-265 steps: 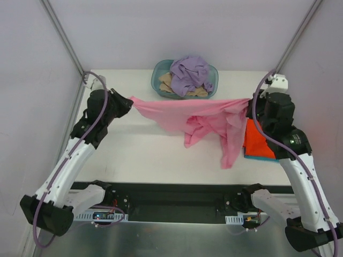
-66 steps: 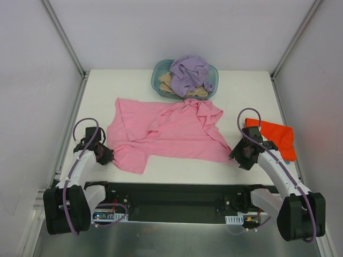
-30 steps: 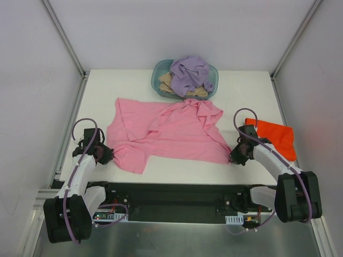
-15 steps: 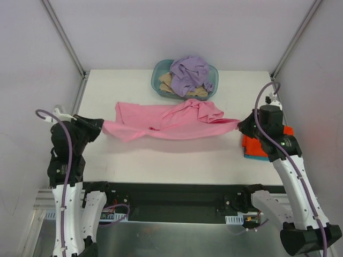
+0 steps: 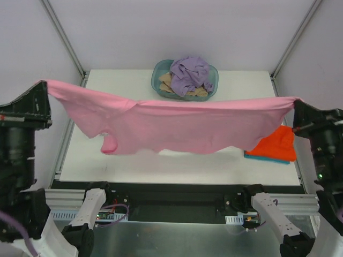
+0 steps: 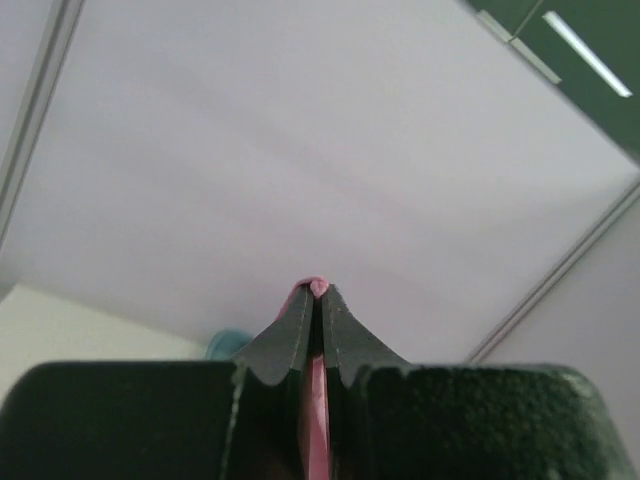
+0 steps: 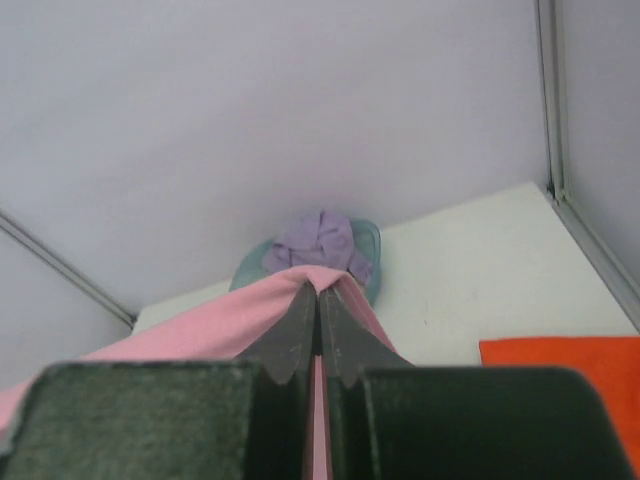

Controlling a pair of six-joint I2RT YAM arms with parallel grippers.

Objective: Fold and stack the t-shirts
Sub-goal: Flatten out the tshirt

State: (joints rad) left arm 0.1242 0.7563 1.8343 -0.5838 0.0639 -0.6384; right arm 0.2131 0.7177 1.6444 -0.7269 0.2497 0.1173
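Pink soft cloth t-shirt (image 5: pixel 177 126) hangs stretched above the white table (image 5: pixel 241 85); left gripper (image 5: pixel 44 84) pinches one end tight; right gripper (image 5: pixel 294 101) pinches the other. Folded orange-red t-shirt (image 5: pixel 274 148) lies below.

black pincers (image 6: pixel 318 300); cables (image 5: pixel 114 206) seemingly purple

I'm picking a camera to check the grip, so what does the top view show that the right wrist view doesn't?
Only the top view: the whole pink shirt stretched out in the air, and the tan shirt. Only the right wrist view: a close look at the right fingers pressed shut on pink cloth. Both: the lavender shirt, the basket, the orange-red shirt.
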